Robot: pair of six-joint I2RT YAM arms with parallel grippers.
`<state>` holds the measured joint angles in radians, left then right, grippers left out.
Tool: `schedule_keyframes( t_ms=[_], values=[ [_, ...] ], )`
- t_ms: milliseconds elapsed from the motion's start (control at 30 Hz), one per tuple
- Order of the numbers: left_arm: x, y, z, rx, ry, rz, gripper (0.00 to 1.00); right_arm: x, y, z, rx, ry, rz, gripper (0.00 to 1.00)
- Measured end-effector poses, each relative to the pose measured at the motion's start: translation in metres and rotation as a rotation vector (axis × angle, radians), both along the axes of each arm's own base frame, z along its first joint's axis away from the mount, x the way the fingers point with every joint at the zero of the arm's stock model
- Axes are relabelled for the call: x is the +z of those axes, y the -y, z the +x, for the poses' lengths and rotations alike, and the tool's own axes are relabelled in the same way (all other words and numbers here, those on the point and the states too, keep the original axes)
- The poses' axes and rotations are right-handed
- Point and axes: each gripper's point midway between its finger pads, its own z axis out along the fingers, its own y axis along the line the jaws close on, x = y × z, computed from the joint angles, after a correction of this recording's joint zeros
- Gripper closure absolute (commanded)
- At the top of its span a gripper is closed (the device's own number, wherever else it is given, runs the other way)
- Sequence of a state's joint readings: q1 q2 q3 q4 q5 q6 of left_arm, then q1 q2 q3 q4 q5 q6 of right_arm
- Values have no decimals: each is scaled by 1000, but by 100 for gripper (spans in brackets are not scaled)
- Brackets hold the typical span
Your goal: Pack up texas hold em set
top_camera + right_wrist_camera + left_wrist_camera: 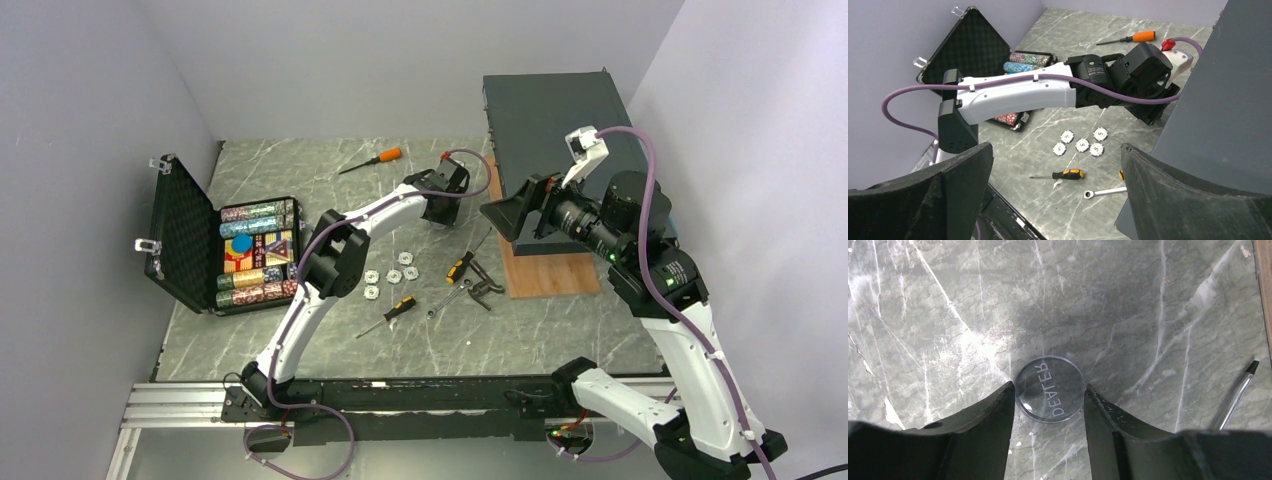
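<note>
- Grey marble-patterned surface point(560, 335) fills the floor of a pale-walled enclosure, with both arm bases at its near edge.
- A large dark flat box point(555, 115) stands at the far right, resting on a wooden board point(550, 275).
- The right arm point(690, 345) is raised in front of that box. The right fingers point(1053, 150) are spread wide, hold nothing, and sit well above the surface.
- The left arm point(330, 255) reaches across the middle of the surface towards the far side, with its wrist down near the dark box's left edge.
- The black case point(185, 230) lies open at the far left, its egg-crate foam lid propped upright against the wall.
- Rows of multicoloured poker chips point(255, 275) fill the case's tray, with a blue disc point(242, 243) among them.
- An orange-handled screwdriver point(375, 158) lies at the back. Two yellow-and-black screwdrivers point(395, 312) and a wrench point(445, 302) lie near the middle.
- Five loose white chips point(392, 274) sit flat in a cluster just right of the left arm's elbow, well apart from the case.
- A clear round dealer disc point(1048, 400) lies flat on the surface, lettered "DEALER".
- The left fingers point(1049, 386) stand one on each side of it, their tips at its rim. I cannot tell whether they press on it or merely flank it.
</note>
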<state>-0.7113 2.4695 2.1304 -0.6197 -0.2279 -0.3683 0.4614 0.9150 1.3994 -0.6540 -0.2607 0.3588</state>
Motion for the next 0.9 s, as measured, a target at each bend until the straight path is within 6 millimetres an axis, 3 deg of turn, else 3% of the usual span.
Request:
schedule_keyframes(
  t_ms=[233,433,533,633,767,900],
  values=[
    [0,-1,0,-12,3,9,77,0,0,0,0,1,0,0],
    [1,-15,-2,-13,-5,19,89,0,1,1,-6,1,-1,0],
    [2,-51,-12,21,-56,47,99,0,1,1,-9,2,-2,0],
    [15,-100,-14,95,-91,70,100,0,1,1,-9,1,-1,0],
    [66,-180,-13,247,-52,88,100,1,0,2,-4,4,2,0],
    [122,-256,-29,445,22,71,100,1,-4,5,8,7,6,0]
  ],
)
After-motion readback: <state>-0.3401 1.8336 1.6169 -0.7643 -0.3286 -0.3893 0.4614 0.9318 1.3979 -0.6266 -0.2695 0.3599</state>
